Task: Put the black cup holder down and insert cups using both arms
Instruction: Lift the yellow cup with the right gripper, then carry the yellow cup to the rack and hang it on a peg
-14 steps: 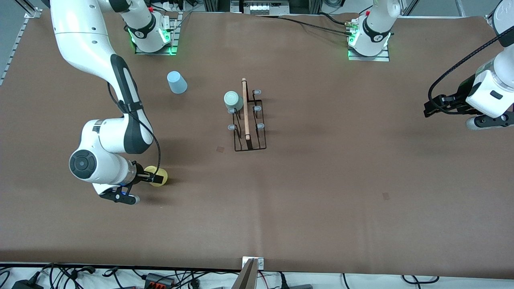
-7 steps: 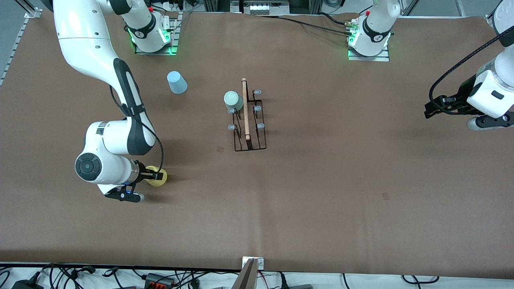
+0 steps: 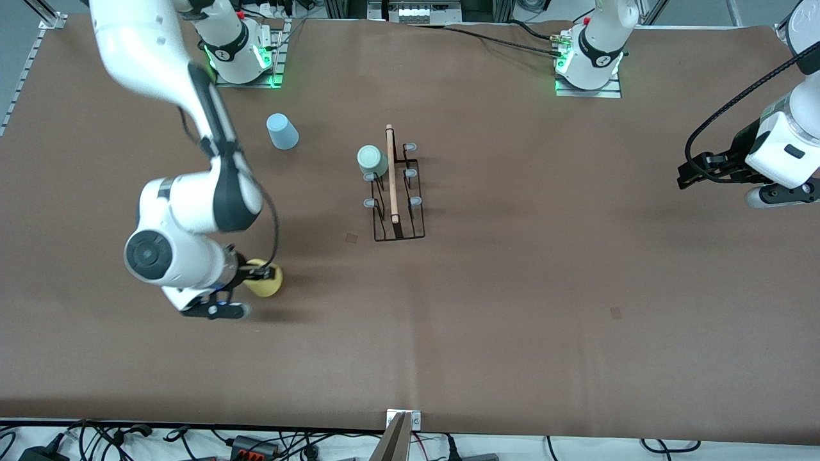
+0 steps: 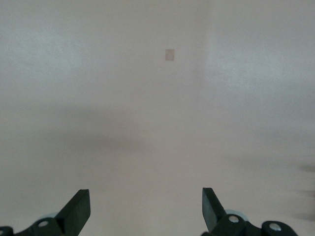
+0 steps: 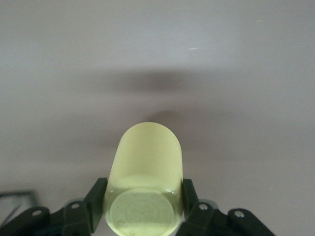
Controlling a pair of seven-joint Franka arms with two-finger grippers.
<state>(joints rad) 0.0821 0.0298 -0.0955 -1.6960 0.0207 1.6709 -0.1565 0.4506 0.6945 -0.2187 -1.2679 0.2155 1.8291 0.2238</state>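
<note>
Brown paper covers the whole table (image 3: 512,320), with my two bases standing along its edge farthest from the front camera. My right gripper (image 3: 259,275) is clenched on the yellow cup (image 3: 266,283), one finger on each side of the cup's body near its closed bottom; in the right wrist view the yellow cup (image 5: 146,184) sits squarely between my right fingers (image 5: 94,199) and casts a shadow on the paper beneath it, so it looks lifted clear of the surface, over the part of the table toward my right arm's end.

My left gripper (image 3: 687,174) hangs released over my left arm's end of the table, waiting. In the left wrist view my left fingertips (image 4: 78,209) stand wide apart with only bare paper between them.

Near the middle of the table stands the black cup holder (image 3: 396,198), its wooden rod handle (image 3: 391,174) running along its length and grey-tipped pegs (image 3: 415,201) standing on either side. A pale mint green cup (image 3: 371,160) sits upside down on the peg at the corner of the rack farthest from the front camera, on the side toward my right arm. A light blue cup (image 3: 282,131) stands upside down on the paper, well apart from the rack, toward my right arm's base.
</note>
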